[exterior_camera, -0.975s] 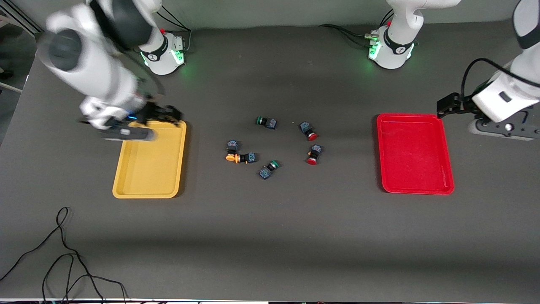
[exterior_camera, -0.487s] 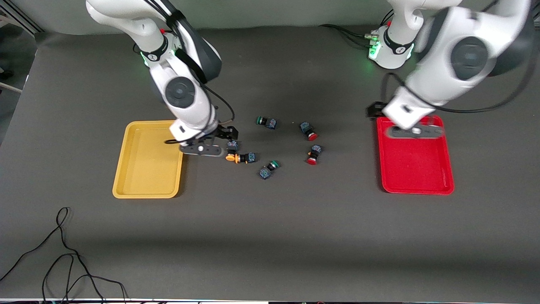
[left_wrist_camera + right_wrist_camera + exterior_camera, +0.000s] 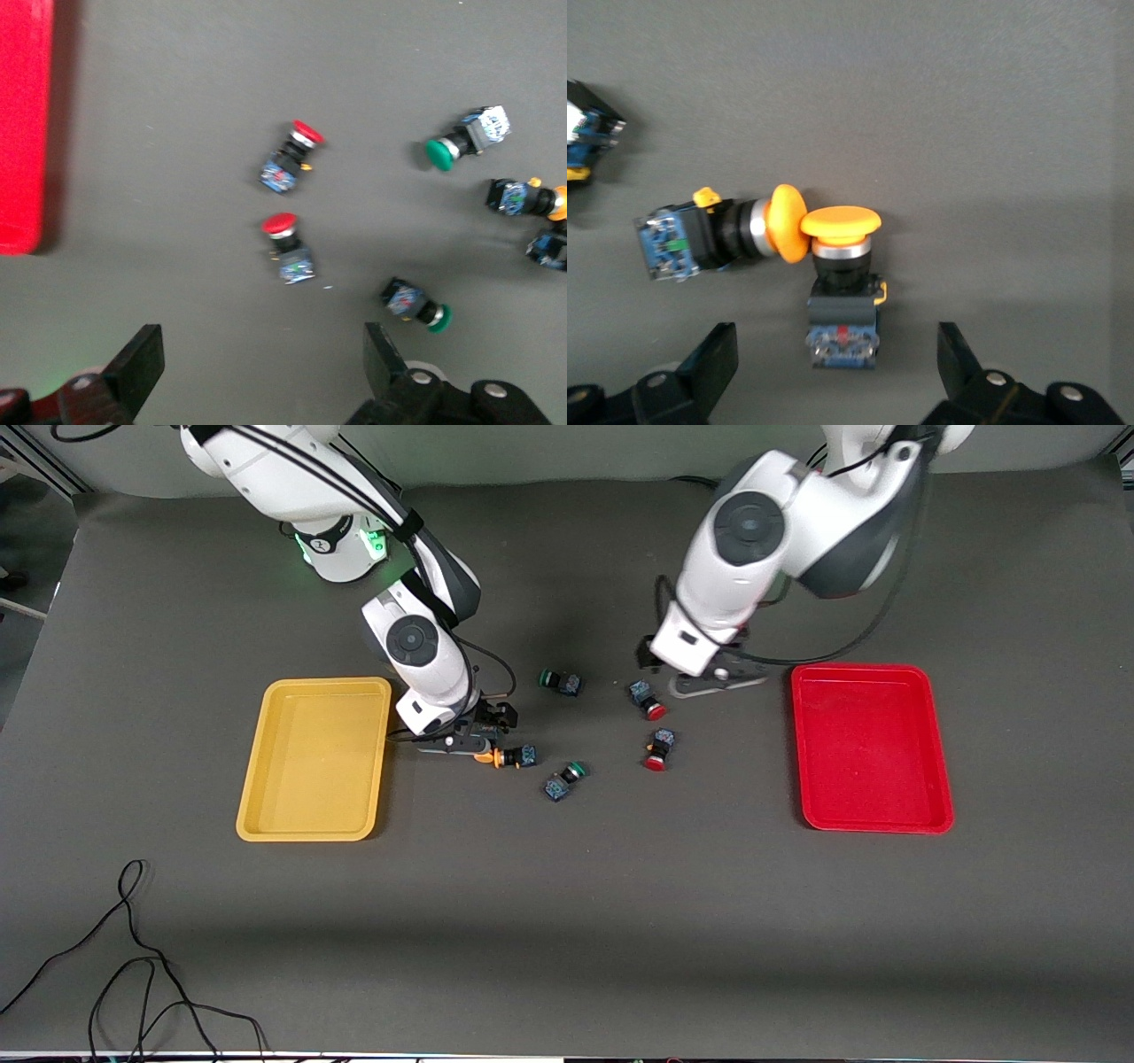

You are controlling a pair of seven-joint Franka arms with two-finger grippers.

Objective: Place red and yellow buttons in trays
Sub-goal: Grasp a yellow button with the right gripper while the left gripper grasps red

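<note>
Two yellow-capped buttons lie cap to cap in the right wrist view, one (image 3: 842, 292) with its blocky end between my open right gripper's (image 3: 837, 363) fingers, untouched, the other (image 3: 713, 237) beside it. In the front view the right gripper (image 3: 456, 744) hangs low over them and only one button (image 3: 516, 756) shows fully. Two red-capped buttons (image 3: 648, 700) (image 3: 658, 748) lie at mid-table. My left gripper (image 3: 718, 685) is open and empty, over the table between the farther red button and the red tray (image 3: 873, 779). The yellow tray (image 3: 314, 779) holds nothing.
Two green-capped buttons lie among the others, one (image 3: 560, 682) farther from the front camera, one (image 3: 564, 779) nearer. The left wrist view shows both red buttons (image 3: 288, 159) (image 3: 285, 250) ahead of its gripper (image 3: 261, 363). A black cable (image 3: 133, 957) lies near the front edge.
Both arms swung in from the table's ends toward the middle. The right gripper went from the yellow tray to the yellow buttons. The left gripper crossed the red tray toward the red buttons.
</note>
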